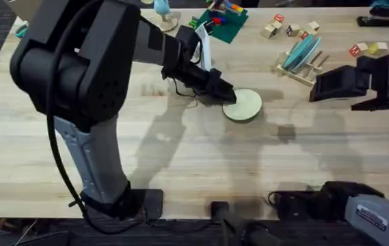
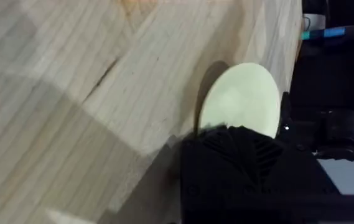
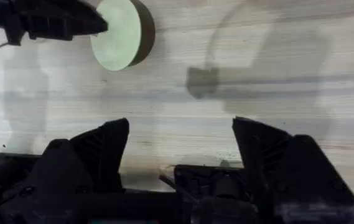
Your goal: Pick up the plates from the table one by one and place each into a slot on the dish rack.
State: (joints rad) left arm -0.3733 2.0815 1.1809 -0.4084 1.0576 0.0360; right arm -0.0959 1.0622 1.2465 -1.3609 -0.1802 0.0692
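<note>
Left of the rack (image 1: pixel 302 63), left gripper (image 1: pixel 227 98) meets cream plate (image 1: pixel 243 106).
Its fingertips cover the plate's edge, grip unclear; blue plate (image 1: pixel 302 51) stands slotted; right gripper (image 3: pixel 181 144) hangs spread, empty.

Bright overhead light, soft shadows.

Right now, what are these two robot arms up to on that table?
They are loading plates into a dish rack. The light blue plate already stands in it. The left end effector is at the edge of the cream plate, which lies on the table. The right end effector hovers open, holding nothing.
</note>
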